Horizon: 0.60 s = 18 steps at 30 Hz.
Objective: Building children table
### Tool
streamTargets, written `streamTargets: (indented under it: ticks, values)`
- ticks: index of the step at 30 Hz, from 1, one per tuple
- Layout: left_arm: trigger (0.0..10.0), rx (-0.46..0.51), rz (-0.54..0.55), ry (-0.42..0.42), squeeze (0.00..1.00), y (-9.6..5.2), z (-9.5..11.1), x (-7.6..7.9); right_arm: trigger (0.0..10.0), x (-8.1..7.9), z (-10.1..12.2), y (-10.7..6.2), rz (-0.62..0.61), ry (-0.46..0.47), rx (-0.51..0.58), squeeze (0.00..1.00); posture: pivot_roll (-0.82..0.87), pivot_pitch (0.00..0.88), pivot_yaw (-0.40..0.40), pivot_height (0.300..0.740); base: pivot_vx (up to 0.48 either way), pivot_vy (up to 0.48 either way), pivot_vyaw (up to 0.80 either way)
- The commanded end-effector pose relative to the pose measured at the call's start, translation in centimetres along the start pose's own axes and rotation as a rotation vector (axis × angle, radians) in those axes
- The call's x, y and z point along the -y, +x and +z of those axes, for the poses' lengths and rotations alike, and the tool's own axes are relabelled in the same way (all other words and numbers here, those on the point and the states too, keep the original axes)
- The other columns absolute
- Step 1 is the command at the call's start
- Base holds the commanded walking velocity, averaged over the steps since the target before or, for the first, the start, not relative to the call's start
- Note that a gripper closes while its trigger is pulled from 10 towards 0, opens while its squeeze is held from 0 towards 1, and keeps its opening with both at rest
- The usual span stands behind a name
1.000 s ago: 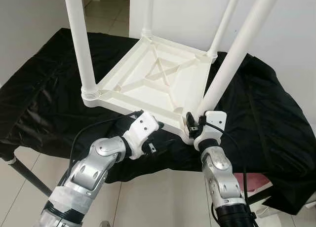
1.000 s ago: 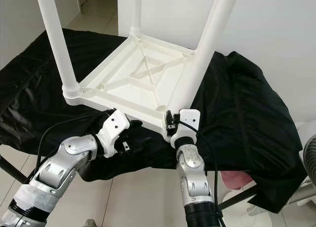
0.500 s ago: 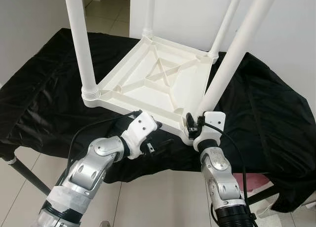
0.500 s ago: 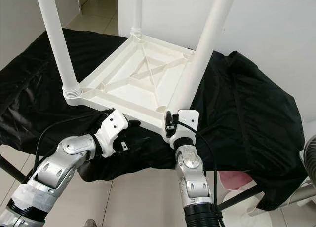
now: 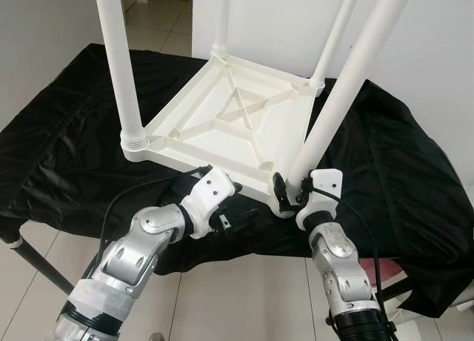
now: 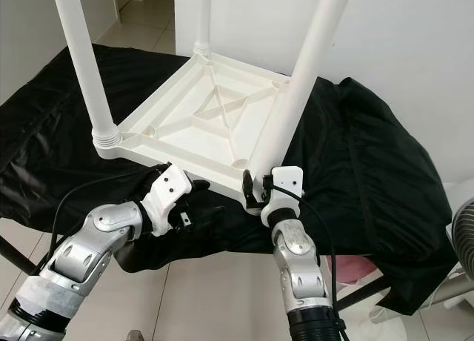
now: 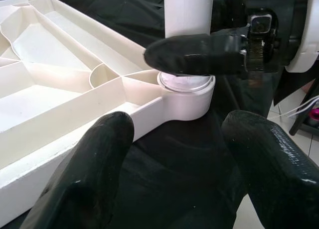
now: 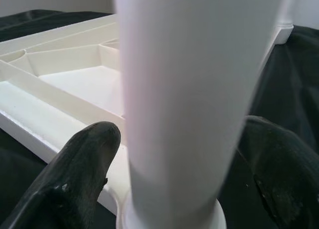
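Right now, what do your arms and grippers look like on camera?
Both arms are jointed silver metal. The left arm is wrapped in white tape low down; the right arm ends in a black ribbed sleeve. White wrist housings carry the left gripper and right gripper, each with two long, rounded, glossy black fingers. Thin black cables loop along both.

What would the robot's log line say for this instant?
right hand: around near table leg at its socket | left hand: open, beside upturned tabletop | black cloth underneath
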<state>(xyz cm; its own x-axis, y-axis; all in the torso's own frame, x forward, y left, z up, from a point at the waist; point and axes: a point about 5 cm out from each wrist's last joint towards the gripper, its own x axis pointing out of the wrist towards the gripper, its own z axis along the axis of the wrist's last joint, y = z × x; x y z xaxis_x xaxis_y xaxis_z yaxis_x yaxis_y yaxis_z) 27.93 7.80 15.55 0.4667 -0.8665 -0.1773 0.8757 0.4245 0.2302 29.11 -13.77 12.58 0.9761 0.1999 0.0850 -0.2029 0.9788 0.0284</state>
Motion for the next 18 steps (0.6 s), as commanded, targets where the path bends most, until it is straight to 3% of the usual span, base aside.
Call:
streamTargets:
  ticks: [1,2,3,7,8,15,18]
  values:
    - [10.0,0.003,-0.012,0.016,0.00,0.1,0.3,-0.2,10.0,1.3,-0.6,-0.4,0.051,0.015,-0.017,0.00,0.05,0.020,-0.108,0.740,0.000,0.000,0.00]
    - [10.0,0.003,-0.012,0.016,0.00,0.1,0.3,-0.2,10.0,1.3,-0.6,-0.4,0.051,0.015,-0.017,0.00,0.05,0.020,-0.108,0.740,0.000,0.000,0.00]
    - [10.0,-0.001,-0.007,0.019,0.00,0.0,0.3,-0.4,10.0,2.5,-0.7,-0.1,0.149,-0.005,-0.039,0.00,0.03,0.030,-0.093,0.740,0.000,0.000,0.00]
    - [10.0,-0.002,-0.005,0.019,0.00,0.0,0.3,-0.5,10.0,2.9,-0.7,0.0,0.183,-0.013,-0.046,0.00,0.03,0.030,-0.093,0.740,0.000,0.000,0.00]
    - [10.0,-0.004,-0.005,0.022,0.00,0.0,0.3,-0.6,10.0,3.1,-0.6,0.3,0.262,-0.030,-0.060,0.00,0.03,0.033,-0.082,0.740,0.000,0.000,0.00]
    - [10.0,-0.005,-0.007,0.027,0.00,0.1,0.5,-0.8,10.0,3.1,-0.3,1.7,0.363,-0.065,-0.072,0.00,0.02,0.027,-0.078,0.740,0.000,0.000,0.00]
    - [10.0,0.000,-0.003,0.032,0.00,0.2,0.6,-1.0,10.0,2.4,-0.3,3.1,0.421,-0.103,-0.086,0.00,0.03,0.023,-0.084,0.740,0.000,0.000,0.00]
